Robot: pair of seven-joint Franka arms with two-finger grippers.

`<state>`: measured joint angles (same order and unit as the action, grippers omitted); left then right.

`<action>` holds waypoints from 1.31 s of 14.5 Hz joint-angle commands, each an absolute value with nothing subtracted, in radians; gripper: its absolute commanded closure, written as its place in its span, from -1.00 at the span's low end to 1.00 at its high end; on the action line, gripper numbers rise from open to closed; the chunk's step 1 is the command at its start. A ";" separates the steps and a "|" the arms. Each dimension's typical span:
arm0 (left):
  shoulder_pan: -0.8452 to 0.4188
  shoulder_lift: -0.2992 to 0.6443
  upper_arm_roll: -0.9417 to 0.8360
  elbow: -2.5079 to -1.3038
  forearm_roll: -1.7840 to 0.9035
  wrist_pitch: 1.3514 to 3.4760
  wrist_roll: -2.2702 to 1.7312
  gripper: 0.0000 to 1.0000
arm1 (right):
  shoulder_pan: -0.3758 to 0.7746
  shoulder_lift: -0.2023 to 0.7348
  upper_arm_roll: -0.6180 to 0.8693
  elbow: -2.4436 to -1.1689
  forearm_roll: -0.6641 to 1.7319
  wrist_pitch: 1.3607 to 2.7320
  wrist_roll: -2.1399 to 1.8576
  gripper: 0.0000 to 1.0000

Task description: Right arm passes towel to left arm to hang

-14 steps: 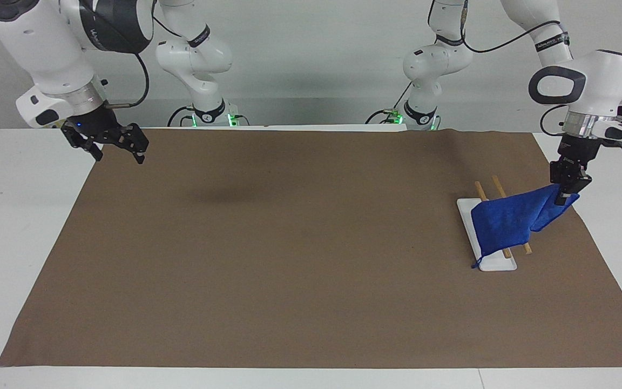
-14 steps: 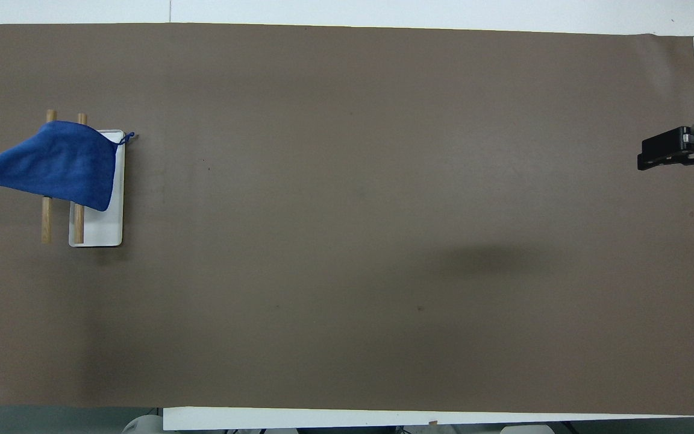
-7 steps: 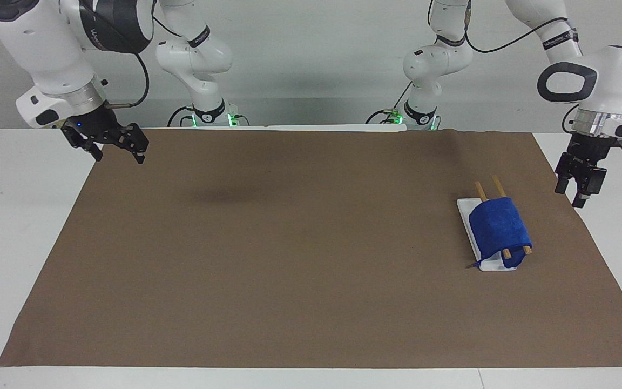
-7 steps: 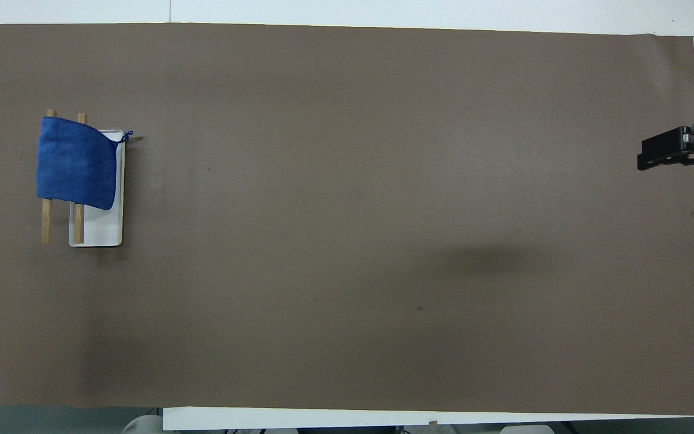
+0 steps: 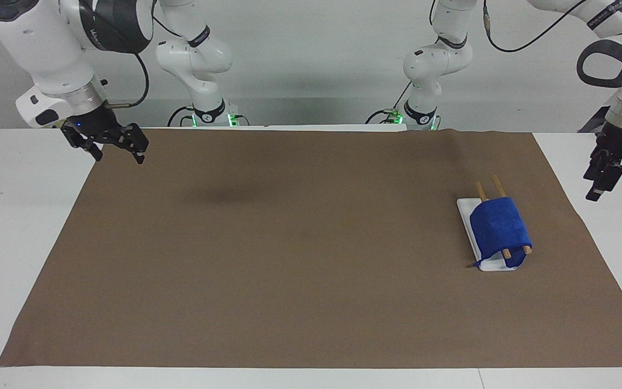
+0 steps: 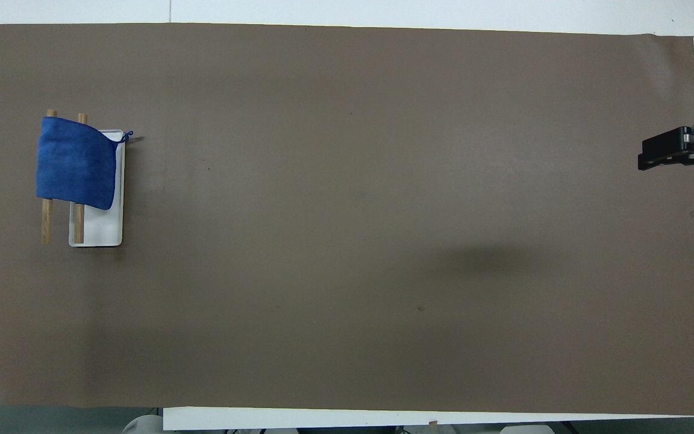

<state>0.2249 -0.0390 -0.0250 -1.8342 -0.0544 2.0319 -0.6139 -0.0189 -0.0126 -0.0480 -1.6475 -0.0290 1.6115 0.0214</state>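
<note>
Towel (image 5: 499, 230) first: you are looking at a bright royal-blue cloth with a soft, fine nap, lying draped over the two wooden rails (image 5: 498, 186) of a small rack, folding down on both sides so the rail ends are poking out above and below it. A thin blue loop tag (image 6: 126, 136) is sticking out from one corner, over the rack's white base tray (image 6: 103, 232). The rack is sitting on the brown mat (image 5: 311, 248) toward the left arm's end of the table.

Going left to right in the facing view, the right gripper (image 5: 119, 149) is hanging over the mat's edge at the right arm's end, near the robots, with its fingers spread wide and holding nothing. The towel on its rack is coming next. Last, the left gripper (image 5: 597, 189) is hovering over the white table (image 5: 613, 227) just off the mat, well apart from the towel; you cannot tell how its fingers are standing.
</note>
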 commanded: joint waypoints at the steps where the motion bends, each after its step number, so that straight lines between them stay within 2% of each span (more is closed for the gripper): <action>1: 0.167 -0.015 -0.023 -1.685 -0.015 1.819 -0.479 -1.00 | -0.026 -0.020 -0.044 -1.649 -0.029 1.600 -0.002 -0.99; 3: 0.095 -0.006 -0.021 -1.600 -0.009 1.639 -0.314 -1.00 | -0.025 -0.020 -0.044 -1.649 -0.028 1.600 -0.002 -0.99; 7: 0.019 -0.037 -0.021 -1.611 0.002 1.422 -0.097 -1.00 | -0.026 -0.020 -0.044 -1.649 -0.028 1.600 -0.002 -0.99; 15: -0.028 -0.069 -0.070 -1.684 -0.011 1.430 -0.048 -1.00 | -0.026 -0.020 -0.044 -1.649 -0.028 1.600 -0.002 -0.99; 19: -0.029 -0.060 -0.049 -1.657 -0.009 1.439 -0.031 -1.00 | -0.026 -0.020 -0.044 -1.649 -0.029 1.598 -0.002 -0.99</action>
